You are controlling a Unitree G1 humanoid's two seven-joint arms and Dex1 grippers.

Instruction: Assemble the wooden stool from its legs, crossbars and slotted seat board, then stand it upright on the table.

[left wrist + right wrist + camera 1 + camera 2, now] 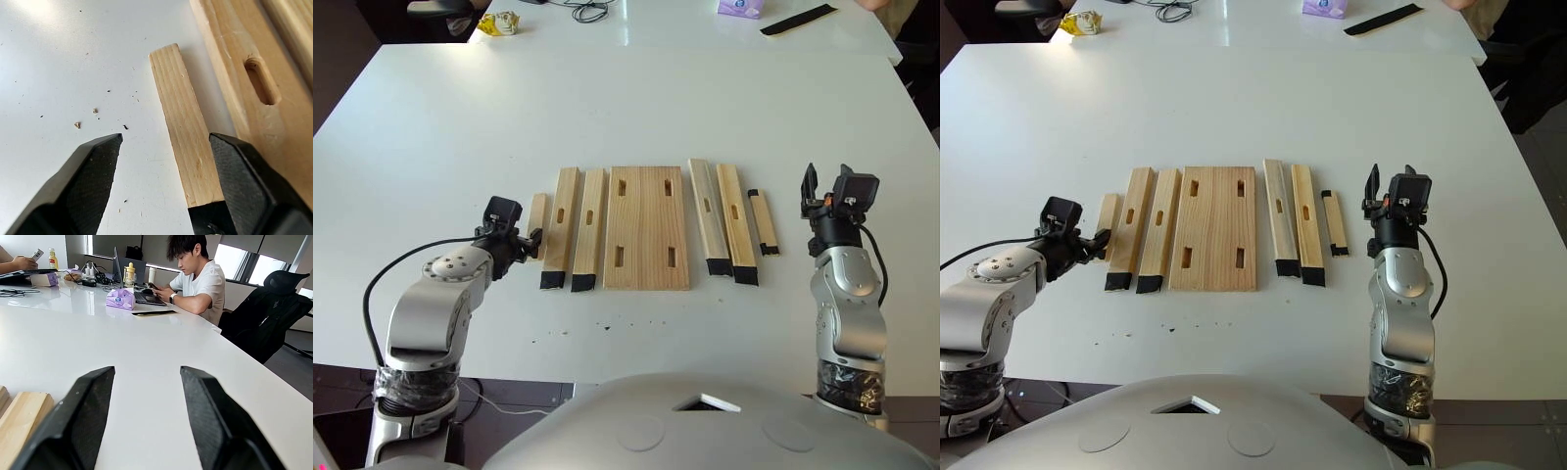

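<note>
Left tool: one, fingers apart, low over the counter. It straddles the black-taped end of the left crossbar. One finger lies just beside the wood; we cannot tell whether it touches.

Right tool: one, fingers apart, gripping nothing, raised at 3 o'clock of the row of parts.

Crossbars: we count two, both short. The left crossbar closes the row at 9 o'clock, the right crossbar at 3 o'clock.

Legs: we count four, each with one slot and a black end toward 6 o'clock. The left pair of legs and the right pair of legs flank the board.

Seat board: one, flat at the centre of the row, four slots.

Far edge: one yellow wrapper at 11 o'clock; one purple tissue pack and one black strip at 1 o'clock.
</note>
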